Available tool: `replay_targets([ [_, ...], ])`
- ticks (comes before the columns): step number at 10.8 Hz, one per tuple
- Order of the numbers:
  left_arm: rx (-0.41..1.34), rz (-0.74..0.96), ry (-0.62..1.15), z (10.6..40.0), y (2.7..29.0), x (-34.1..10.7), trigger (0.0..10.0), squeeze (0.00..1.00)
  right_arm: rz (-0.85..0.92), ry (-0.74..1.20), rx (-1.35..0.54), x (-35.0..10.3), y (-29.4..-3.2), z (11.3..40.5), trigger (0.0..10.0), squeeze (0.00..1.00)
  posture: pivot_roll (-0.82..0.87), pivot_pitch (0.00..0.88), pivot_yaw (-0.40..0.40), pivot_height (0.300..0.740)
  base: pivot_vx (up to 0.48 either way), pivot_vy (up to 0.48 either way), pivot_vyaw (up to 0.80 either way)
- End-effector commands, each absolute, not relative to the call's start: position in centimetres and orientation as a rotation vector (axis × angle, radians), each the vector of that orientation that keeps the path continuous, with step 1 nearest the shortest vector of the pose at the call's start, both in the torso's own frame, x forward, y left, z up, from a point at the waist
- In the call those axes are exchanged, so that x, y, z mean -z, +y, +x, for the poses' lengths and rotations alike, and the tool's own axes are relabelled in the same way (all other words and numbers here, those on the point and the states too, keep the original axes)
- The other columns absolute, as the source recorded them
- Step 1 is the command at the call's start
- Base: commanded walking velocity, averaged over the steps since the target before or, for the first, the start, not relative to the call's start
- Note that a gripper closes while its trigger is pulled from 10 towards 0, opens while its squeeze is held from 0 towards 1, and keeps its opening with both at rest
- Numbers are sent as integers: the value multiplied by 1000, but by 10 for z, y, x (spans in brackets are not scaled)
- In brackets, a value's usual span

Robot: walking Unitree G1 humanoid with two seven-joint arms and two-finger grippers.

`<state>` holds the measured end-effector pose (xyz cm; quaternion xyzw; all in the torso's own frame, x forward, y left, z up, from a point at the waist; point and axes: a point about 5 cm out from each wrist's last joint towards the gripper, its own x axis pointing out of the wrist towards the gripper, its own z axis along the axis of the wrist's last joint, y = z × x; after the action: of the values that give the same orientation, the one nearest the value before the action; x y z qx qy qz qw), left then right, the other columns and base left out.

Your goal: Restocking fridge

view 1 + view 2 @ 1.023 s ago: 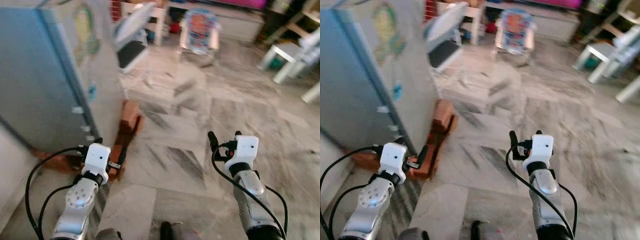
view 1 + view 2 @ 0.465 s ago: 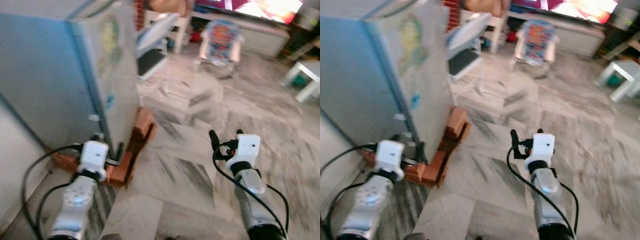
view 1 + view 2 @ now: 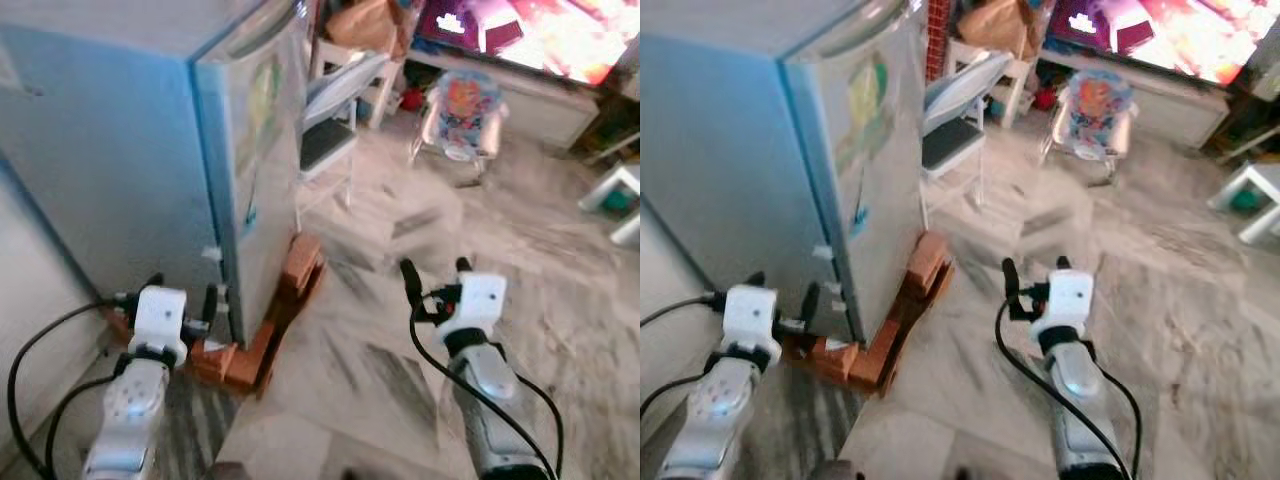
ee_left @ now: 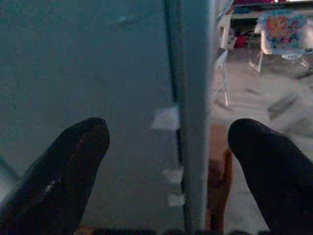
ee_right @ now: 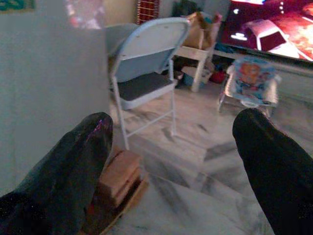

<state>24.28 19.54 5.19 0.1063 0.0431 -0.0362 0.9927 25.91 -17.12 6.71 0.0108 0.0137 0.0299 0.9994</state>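
The fridge [image 3: 150, 180] stood shut at the robot's left, a pale blue box raised on bricks [image 3: 285, 300], stickers on its door. Restocking looked unstarted: door unopened, nothing carried. The left hand [image 3: 183, 303] hovered wide near its lower corner; the right hand [image 3: 436, 280] was wide, empty.

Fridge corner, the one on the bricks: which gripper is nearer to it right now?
Left. The left gripper is right at the fridge corner above the bricks, fingers open. The right gripper hangs over bare floor, well off to the fridge's right, also open.
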Motion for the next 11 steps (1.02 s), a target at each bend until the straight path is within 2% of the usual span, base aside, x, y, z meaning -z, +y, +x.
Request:
replay_targets([
  [1, 96, 200, 65, 246, 186, -55, 10000, 0, -2, 38, -26, -66, -182, 255, 10000, 0, 115, 40, -89, 740, 311, 0, 0],
  [3, 115, 187, 69, 247, 184, -55, 10000, 0, -1, 70, -20, -60, -182, 251, 10000, 0, 110, 46, -96, 740, 0, 0, -244],
  [6, 137, 170, 71, 253, 180, -55, 10000, 0, -10, 80, -24, -59, -181, 251, 10000, 0, 102, 58, -97, 740, 0, 0, -740],
  [11, 22, 147, 126, 265, 198, -49, 10000, 0, -20, 91, -23, -58, -183, 251, 10000, 0, 82, 66, -96, 740, 0, 0, 0],
])
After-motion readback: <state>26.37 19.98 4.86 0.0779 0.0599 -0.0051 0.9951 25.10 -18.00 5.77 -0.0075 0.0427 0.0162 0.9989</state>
